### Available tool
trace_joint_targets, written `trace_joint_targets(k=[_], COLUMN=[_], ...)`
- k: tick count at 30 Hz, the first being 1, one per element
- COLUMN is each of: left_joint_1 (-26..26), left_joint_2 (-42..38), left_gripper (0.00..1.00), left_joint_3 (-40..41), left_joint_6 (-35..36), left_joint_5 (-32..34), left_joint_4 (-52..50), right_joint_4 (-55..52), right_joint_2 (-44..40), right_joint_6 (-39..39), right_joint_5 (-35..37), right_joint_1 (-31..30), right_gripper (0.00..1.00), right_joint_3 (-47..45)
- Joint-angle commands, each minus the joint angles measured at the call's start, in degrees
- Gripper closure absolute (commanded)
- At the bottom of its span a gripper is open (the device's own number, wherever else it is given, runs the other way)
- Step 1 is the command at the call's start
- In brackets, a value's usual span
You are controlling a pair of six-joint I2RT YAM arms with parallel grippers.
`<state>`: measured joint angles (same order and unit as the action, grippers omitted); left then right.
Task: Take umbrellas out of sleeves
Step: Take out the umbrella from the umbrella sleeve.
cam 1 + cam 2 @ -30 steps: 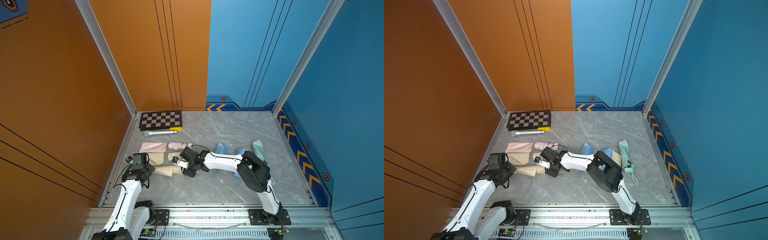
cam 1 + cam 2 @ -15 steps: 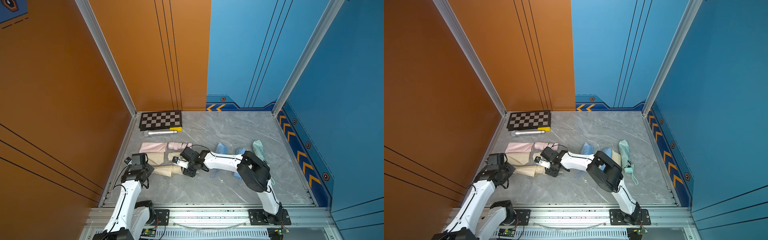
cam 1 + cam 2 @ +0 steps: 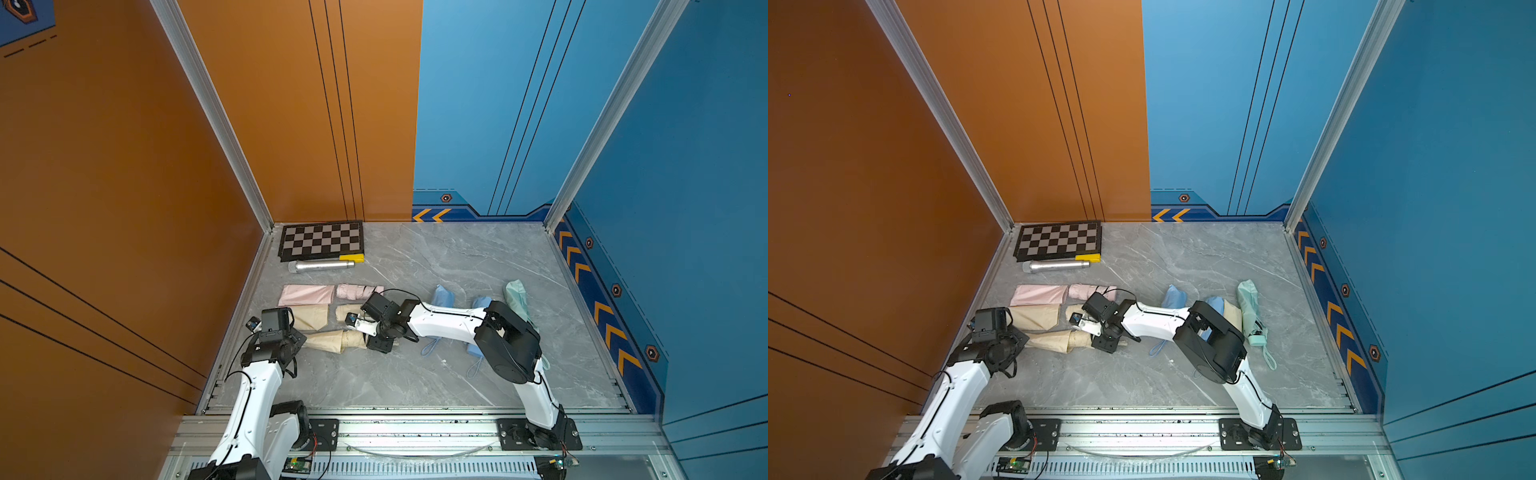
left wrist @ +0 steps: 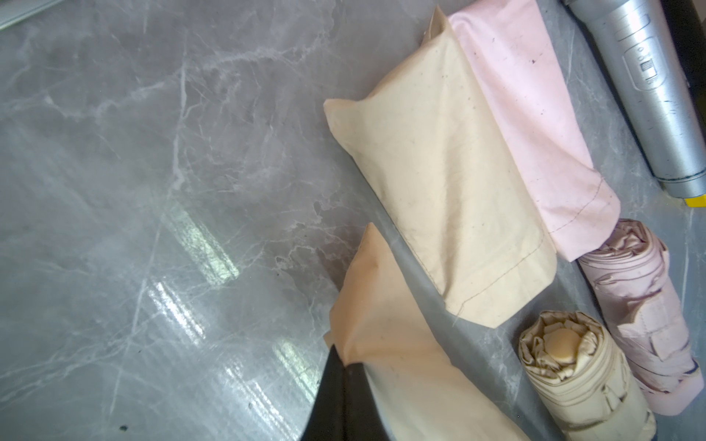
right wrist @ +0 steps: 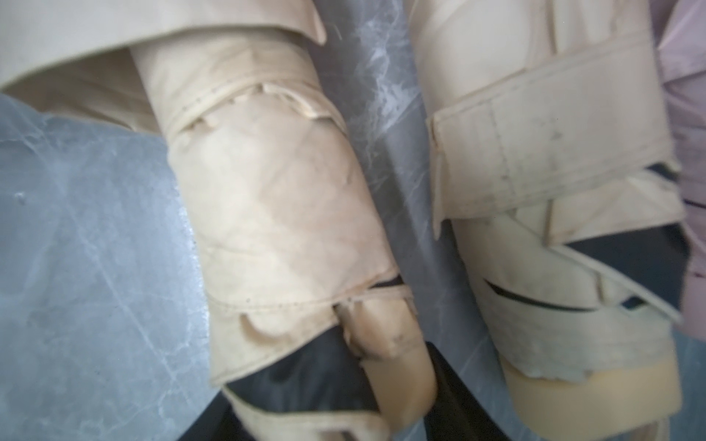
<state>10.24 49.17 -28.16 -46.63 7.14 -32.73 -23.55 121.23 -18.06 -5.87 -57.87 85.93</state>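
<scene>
A cream sleeve [image 3: 328, 340] lies at the front left with a cream umbrella [image 5: 275, 198] partly out of its mouth. My left gripper [image 4: 344, 362] is shut, pinching the sleeve's closed end [image 4: 397, 366]. My right gripper [image 5: 382, 382] holds this umbrella's stubby handle [image 5: 397, 362], seen in both top views beside the sleeve's mouth [image 3: 1100, 338]. Just behind lie an empty cream sleeve [image 4: 439, 198] and a bare cream umbrella [image 4: 573, 382]. Behind those are an empty pink sleeve [image 4: 535, 133] and a pink umbrella [image 4: 642, 305].
A silver metal cylinder [image 3: 322, 266] and a checkerboard [image 3: 322, 241] sit at the back left. Two light blue sleeved bundles [image 3: 442, 297] lie under and behind my right arm, with a mint one [image 3: 1250, 307] further right. Walls close in the left, back and right.
</scene>
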Motion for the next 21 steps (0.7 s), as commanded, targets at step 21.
trace_joint_targets(k=[21], left_joint_1=[4.7], left_joint_2=[-1.6], left_gripper=[1.00], left_joint_3=[1.5], left_joint_6=[-1.7], left_joint_5=[0.5], left_joint_4=[1.2], right_joint_4=[-3.9], right_joint_2=[-0.2], right_joint_6=[-1.2], right_joint_5=[1.1], right_joint_1=[1.3], right_gripper=[0.76], right_joint_3=[-1.9])
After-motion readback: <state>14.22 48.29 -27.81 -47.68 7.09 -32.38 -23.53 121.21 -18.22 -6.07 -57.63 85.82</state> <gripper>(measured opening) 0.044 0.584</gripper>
